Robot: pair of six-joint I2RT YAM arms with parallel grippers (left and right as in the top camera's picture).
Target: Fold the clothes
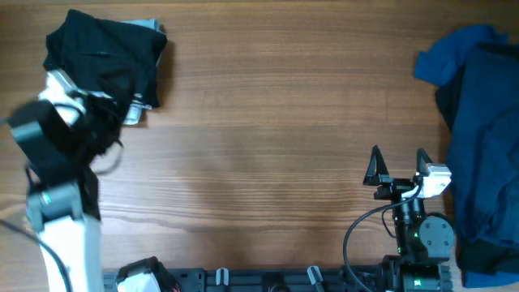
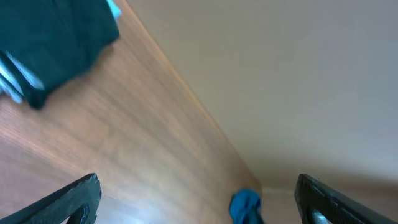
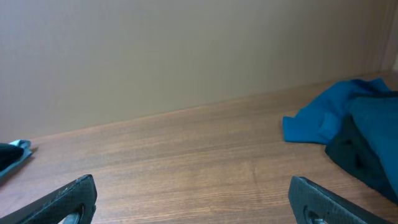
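Observation:
The black shorts (image 1: 105, 57) lie folded in a heap at the table's far left, with a pale blue garment (image 1: 152, 29) peeking out at their far right corner. My left gripper (image 1: 107, 123) is at the heap's near edge; in the left wrist view its fingers (image 2: 196, 205) are open and empty, with the shorts (image 2: 56, 43) off to the upper left. Dark blue garments (image 1: 486, 130) are piled at the right edge and show in the right wrist view (image 3: 348, 121). My right gripper (image 1: 399, 165) is open and empty left of that pile, fingers (image 3: 193, 202) wide apart above bare wood.
The wooden table (image 1: 268, 138) spans the view, its far edge against a plain wall (image 3: 186, 50). The arm bases and cables (image 1: 405, 243) sit along the near edge.

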